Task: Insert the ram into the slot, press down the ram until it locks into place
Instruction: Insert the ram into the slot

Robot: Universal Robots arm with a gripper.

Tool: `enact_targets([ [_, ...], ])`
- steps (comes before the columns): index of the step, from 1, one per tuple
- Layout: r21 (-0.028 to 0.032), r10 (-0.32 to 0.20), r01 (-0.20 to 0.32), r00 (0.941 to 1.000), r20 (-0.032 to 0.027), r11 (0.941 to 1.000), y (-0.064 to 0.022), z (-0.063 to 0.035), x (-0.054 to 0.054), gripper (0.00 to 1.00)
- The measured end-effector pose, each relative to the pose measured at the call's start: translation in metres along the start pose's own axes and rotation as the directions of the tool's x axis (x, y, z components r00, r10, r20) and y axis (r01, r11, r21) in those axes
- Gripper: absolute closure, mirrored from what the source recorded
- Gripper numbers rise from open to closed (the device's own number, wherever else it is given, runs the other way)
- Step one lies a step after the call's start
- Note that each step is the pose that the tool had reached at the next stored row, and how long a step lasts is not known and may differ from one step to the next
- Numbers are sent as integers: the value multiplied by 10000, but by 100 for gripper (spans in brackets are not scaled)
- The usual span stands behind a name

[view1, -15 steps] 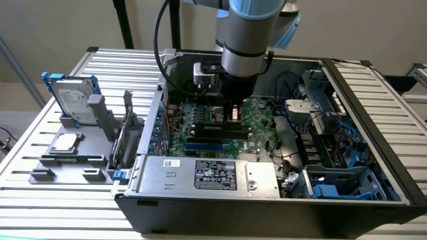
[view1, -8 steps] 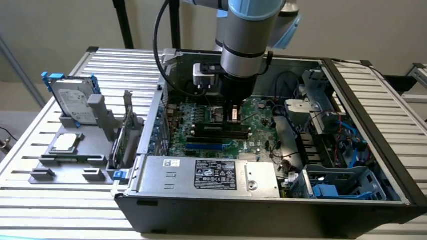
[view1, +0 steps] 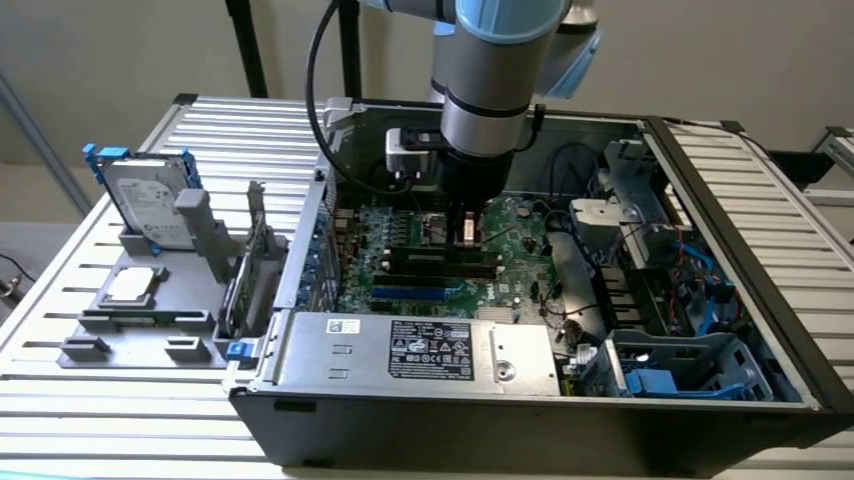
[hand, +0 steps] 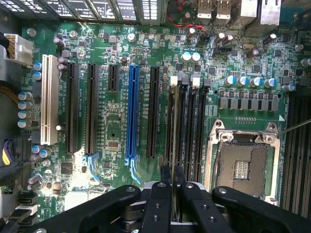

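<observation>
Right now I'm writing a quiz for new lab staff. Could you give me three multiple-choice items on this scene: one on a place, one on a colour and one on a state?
1. Where does the hard drive stand?
A. on the motherboard
B. on the grey fixture, at the exterior view's left of the computer case
C. on the floor

2. What colour is the long expansion socket among the black ones?
A. red
B. yellow
C. blue

3. What state is the gripper in?
A. hanging open
B. shut on the ram
C. shut on a cable

Answers:
1. B, the drive stands upright on the fixture, outside the case.
2. C, the socket is plainly blue in the wrist view.
3. B, the fingers pinch the thin stick edge-on between them.
</observation>
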State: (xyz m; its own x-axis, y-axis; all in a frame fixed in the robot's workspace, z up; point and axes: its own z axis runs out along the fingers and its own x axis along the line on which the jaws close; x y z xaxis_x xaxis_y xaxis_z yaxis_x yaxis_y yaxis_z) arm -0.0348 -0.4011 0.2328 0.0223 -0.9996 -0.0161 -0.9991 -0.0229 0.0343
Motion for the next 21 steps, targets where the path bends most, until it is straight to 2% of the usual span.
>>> enact_targets([
  [14, 49, 124, -124, 9999, 1, 9999, 11, 34, 1, 86],
  [21, 50, 125, -125, 9999, 1, 9999, 11, 45, 9, 86],
])
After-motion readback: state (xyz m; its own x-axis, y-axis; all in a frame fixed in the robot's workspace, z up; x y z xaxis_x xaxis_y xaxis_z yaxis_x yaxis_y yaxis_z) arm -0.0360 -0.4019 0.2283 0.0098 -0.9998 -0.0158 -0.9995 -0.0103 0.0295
